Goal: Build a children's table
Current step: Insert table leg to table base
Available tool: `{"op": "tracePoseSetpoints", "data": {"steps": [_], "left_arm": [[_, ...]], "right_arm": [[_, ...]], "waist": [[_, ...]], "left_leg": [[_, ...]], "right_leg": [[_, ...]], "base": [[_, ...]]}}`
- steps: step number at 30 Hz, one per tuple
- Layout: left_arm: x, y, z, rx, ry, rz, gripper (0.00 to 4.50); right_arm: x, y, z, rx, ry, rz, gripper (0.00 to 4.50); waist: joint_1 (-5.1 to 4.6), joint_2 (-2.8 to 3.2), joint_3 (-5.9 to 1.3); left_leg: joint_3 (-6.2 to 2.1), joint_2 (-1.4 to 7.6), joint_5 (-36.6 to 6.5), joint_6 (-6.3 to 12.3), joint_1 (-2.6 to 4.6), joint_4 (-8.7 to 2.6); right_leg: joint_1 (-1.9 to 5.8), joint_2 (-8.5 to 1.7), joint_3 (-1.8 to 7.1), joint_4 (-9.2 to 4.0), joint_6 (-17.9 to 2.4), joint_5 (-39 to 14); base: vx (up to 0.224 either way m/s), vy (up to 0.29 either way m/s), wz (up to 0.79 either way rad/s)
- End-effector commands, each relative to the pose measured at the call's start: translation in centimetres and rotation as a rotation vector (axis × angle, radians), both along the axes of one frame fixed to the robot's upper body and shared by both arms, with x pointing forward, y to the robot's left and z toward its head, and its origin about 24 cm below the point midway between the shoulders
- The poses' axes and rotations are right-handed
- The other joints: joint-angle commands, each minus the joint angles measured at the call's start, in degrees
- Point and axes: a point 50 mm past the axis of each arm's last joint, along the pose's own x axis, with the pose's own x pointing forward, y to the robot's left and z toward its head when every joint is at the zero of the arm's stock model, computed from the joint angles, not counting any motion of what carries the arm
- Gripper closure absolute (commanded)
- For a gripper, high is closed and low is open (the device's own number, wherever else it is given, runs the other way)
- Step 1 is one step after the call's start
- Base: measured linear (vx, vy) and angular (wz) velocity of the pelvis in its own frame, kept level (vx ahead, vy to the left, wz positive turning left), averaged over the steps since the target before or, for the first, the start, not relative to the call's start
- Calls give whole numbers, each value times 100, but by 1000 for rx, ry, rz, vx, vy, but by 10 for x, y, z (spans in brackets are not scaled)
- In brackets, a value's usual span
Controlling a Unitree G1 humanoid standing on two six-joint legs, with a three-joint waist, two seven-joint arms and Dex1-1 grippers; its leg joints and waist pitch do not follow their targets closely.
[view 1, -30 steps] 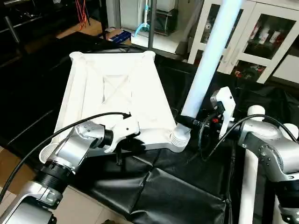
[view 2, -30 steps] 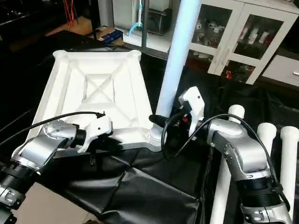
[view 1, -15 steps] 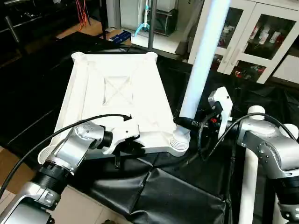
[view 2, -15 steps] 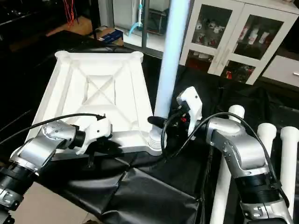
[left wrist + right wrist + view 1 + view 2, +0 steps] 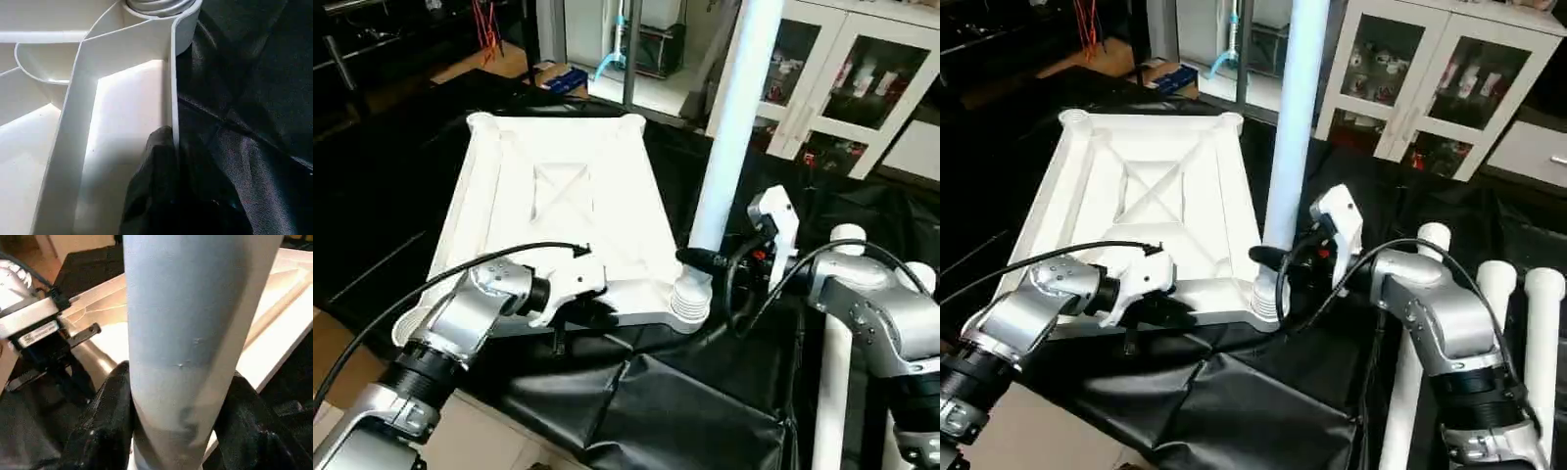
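The children's table tabletop [image 5: 558,196] lies upside down on black cloth, its ribbed X-braced underside facing up. One white tube leg [image 5: 729,127] stands nearly upright in the near right corner socket [image 5: 690,302]. My right gripper [image 5: 178,421] is shut on this leg just above the socket, one black finger [image 5: 110,411] on each side of the tube. My left gripper [image 5: 173,147] is shut on the thin rim of the tabletop's near edge, left of that socket. A dark finger [image 5: 156,161] sits inside the rim wall.
Three more white tube legs [image 5: 1410,372] [image 5: 1494,284] [image 5: 1538,343] lie side by side on the black cloth at the right. A white glass-door cabinet [image 5: 1430,78] stands behind. The black cloth [image 5: 675,411] wrinkles in front of the tabletop, and bare floor [image 5: 337,343] shows at the lower left.
The leg's top has swung to the left, from leaning right to nearly upright, with my right gripper still on it. The left gripper keeps its hold on the rim.
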Motion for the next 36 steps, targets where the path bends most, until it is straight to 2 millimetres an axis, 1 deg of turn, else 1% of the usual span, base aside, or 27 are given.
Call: {"op": "tracePoseSetpoints", "data": {"steps": [1,2,4,9,13,16,19,20,21,23,24,27,29,30,31,34,36], "left_arm": [[-7,-15,3,-47,-11,-78,450],[-7,-15,3,-48,-11,-77,450],[-7,-15,3,-50,-9,-74,450],[-8,-14,3,-55,-2,-67,450],[-9,-13,2,-56,1,-66,450],[-9,-13,2,-58,0,-62,450],[-8,-13,2,-58,-2,-58,450],[-8,-13,2,-58,-4,-57,450],[-8,-13,2,-57,-5,-55,450],[-8,-13,3,-57,-5,-54,450],[-8,-13,3,-57,-5,-52,450],[-8,-13,3,-57,-5,-52,450],[-8,-12,2,-55,-2,-49,450],[-8,-12,2,-54,-2,-49,450],[-8,-12,2,-54,-1,-49,450],[-8,-12,2,-54,-1,-49,450],[-8,-11,2,-53,1,-49,450]], "right_arm": [[0,-10,-14,-22,51,-90,270],[0,-11,-15,-18,52,-100,270],[-1,-13,-16,-8,55,-121,270],[-6,-25,-25,2,81,-189,270],[-10,-28,-28,4,82,-209,270],[-17,-31,-30,-7,69,-208,270],[-23,-28,-32,-40,59,-177,270],[-26,-26,-33,-59,53,-158,270],[-28,-23,-34,-78,49,-138,270],[-32,-19,-36,-95,51,-112,270],[-35,-16,-38,-102,56,-97,270],[-37,-14,-39,-105,58,-91,270],[-46,-6,-47,-132,91,-37,270],[-47,-5,-48,-136,95,-32,270],[-49,-5,-51,-137,110,-27,270],[-50,-4,-52,-138,120,-25,270],[-52,-7,-60,-151,160,-43,270]], "waist": [[-44,-10,-357],[-40,1,-355],[-40,4,-353],[-38,-1,-352],[-37,-10,-347],[-27,-11,-343],[-25,-10,-337],[-20,11,-328],[-27,0,-329],[-33,5,-318],[-40,3,-316],[-50,-1,-313],[-57,-3,-307],[-55,-1,-308],[-61,-15,-307],[-63,-6,-313],[-66,-13,-313]], "left_leg": [[-174,356,-1389,-121,101,-509],[-174,356,-1395,-120,107,-509],[-175,357,-1435,-122,107,-510],[-174,356,-1419,-107,100,-513],[-177,355,-1427,-98,91,-521],[-175,365,-1476,-106,101,-522],[-178,363,-1481,-96,95,-531],[-180,363,-1538,-109,106,-534],[-179,360,-1563,-115,100,-534],[-195,361,-1672,-145,95,-548],[-192,360,-1699,-147,99,-546],[-209,361,-1841,-173,105,-551],[-216,363,-1867,-189,99,-559],[-217,364,-1875,-190,102,-560],[-216,364,-1909,-189,105,-562],[-224,369,-1968,-209,109,-571],[-223,367,-2014,-218,111,-573]], "right_leg": [[201,-342,293,-440,-1119,-1828],[196,-345,296,-441,-1113,-1828],[191,-349,297,-447,-1100,-1872],[194,-350,295,-451,-1074,-1880],[190,-346,295,-458,-1035,-1932],[180,-353,301,-472,-1009,-1984],[181,-348,300,-469,-1002,-1975],[170,-348,302,-477,-988,-2033],[175,-344,301,-484,-974,-2062],[180,-346,299,-497,-901,-2229],[171,-346,302,-507,-884,-2270],[157,-356,298,-529,-843,-2463],[152,-351,302,-538,-788,-2514],[152,-352,303,-540,-780,-2510],[144,-352,303,-543,-777,-2529],[138,-349,303,-541,-780,-2483],[136,-347,302,-544,-778,-2467]], "base": [[0,0,0],[0,0,0],[0,0,0],[0,0,0],[0,0,0],[0,0,0],[0,0,0],[0,0,0],[0,0,0],[0,0,0],[0,0,0],[0,0,0],[0,0,0],[0,0,0],[0,0,0],[0,0,0],[0,0,0]]}}
